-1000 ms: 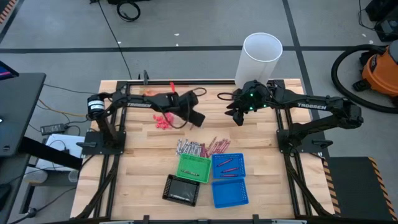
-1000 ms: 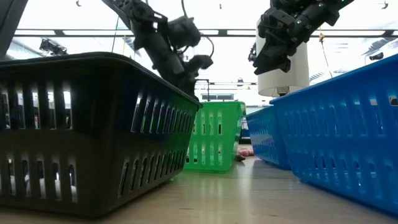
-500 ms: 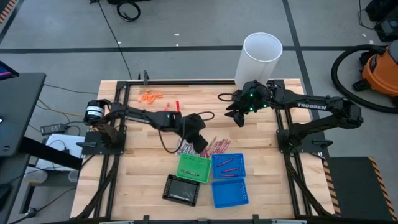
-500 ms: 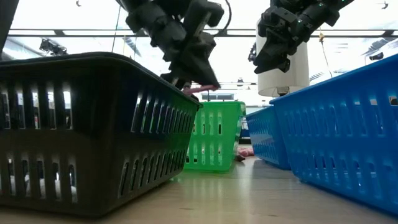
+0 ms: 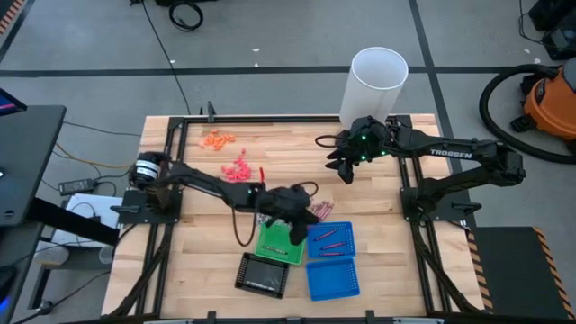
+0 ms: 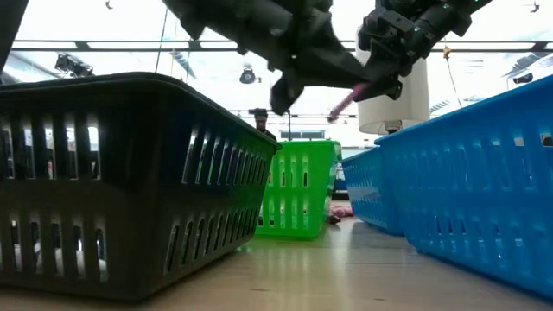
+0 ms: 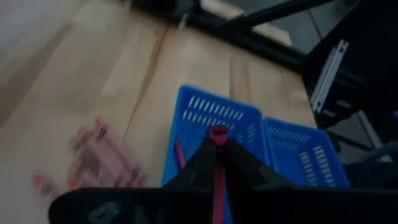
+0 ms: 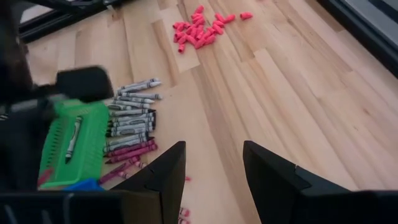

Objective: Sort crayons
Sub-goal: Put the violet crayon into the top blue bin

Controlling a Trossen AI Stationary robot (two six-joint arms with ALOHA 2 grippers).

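Grey-silver and dark red crayons lie in a loose pile on the table, just beyond the trays; the dark red ones show in the high view. My left gripper hangs over the edge between the green tray and the far blue tray, shut on a dark red crayon. The green tray holds a grey crayon; the far blue tray holds three dark red ones. My right gripper waits open and empty above the table's far right. My left gripper pinches the dark red crayon between its two fingers, the crayon lying along them. The crayon's free end sticks out past the fingertips. The fingers slant down from the table's left. The crayon is lifted clear above the trays and also shows in the low view.
A near blue tray and a black tray stand at the front. Coral-pink bits and orange bits lie at the far left. A white cylinder stands at the far edge.
My left gripper has swung from beside the coral-pink bits toward the table's near edge and right, passing over the crayon pile to the trays. For the last half second it has carried the dark red crayon clear of the table.
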